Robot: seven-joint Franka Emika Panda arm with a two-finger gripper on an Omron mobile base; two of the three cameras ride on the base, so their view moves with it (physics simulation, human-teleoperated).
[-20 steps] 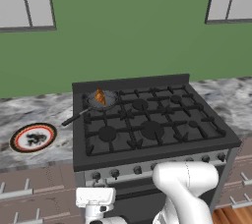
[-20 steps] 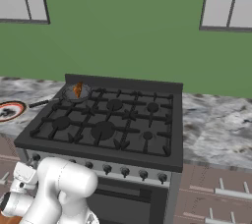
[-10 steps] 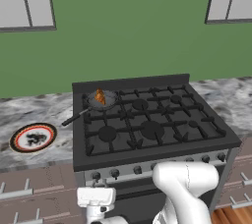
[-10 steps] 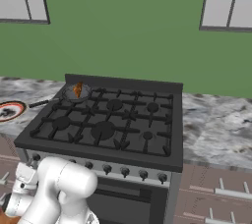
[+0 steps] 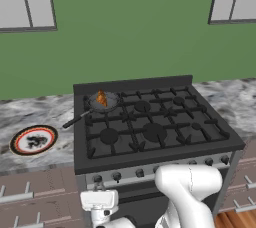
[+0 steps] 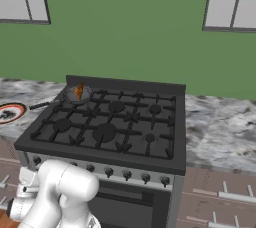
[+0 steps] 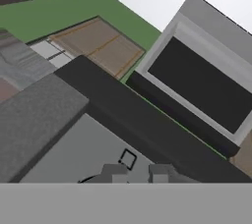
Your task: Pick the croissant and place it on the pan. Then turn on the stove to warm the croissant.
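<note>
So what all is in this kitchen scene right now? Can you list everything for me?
stove: one, black with a silver front strip of dark knobs, centre, between the counters
pan: one, dark grey with a long black handle, on the stove's rear left burner
croissant: one, golden-orange, sitting in the pan
plate: one, white with a red rim and dark pattern, on the counter left of the stove
counter: grey marble, on both sides of the stove
windows: two, grey-framed, high on the green wall
arm: one, white, low in front of the stove
gripper: one, dark fingertips, close to the stove's front
</note>
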